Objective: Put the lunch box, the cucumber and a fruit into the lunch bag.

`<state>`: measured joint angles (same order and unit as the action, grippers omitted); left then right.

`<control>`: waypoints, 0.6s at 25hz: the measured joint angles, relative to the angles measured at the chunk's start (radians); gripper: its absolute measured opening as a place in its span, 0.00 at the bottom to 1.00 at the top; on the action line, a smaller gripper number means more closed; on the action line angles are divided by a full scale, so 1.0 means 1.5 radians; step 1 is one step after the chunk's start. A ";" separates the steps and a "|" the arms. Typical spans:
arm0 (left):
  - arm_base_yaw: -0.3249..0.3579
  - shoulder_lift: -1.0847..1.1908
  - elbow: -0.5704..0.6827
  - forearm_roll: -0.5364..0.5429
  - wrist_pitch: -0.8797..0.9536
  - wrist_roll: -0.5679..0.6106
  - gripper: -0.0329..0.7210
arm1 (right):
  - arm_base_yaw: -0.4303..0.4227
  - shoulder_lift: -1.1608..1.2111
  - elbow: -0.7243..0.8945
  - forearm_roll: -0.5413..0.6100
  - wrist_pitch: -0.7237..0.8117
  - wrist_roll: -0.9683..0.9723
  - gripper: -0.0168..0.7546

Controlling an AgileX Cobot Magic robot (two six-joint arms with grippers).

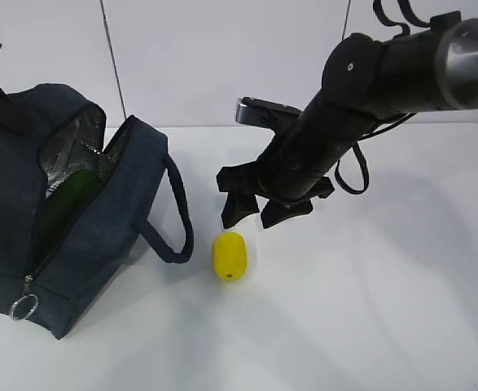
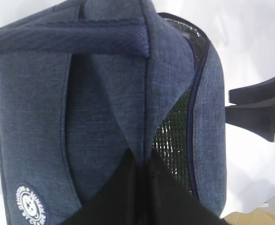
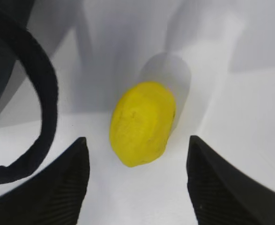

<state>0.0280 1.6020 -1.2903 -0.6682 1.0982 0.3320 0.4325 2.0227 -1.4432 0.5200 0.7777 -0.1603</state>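
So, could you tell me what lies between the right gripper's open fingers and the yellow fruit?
Nothing but bare white table: in the right wrist view the right gripper frames the fruit without touching it.

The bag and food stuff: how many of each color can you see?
Navy: 1, the lunch bag
Dark green: 1, the cucumber poking out of the bag
Yellow: 1, the fruit on the table
Total: 3
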 joint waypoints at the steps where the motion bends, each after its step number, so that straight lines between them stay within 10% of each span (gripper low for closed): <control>1: 0.000 0.000 0.000 0.000 0.000 0.000 0.04 | 0.000 0.007 0.000 0.006 -0.001 0.000 0.63; 15: 0.000 0.000 0.000 0.001 0.000 0.000 0.04 | 0.000 0.050 0.001 0.100 -0.018 -0.093 0.65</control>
<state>0.0280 1.6020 -1.2903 -0.6663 1.0982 0.3320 0.4325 2.0979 -1.4419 0.6696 0.7500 -0.2997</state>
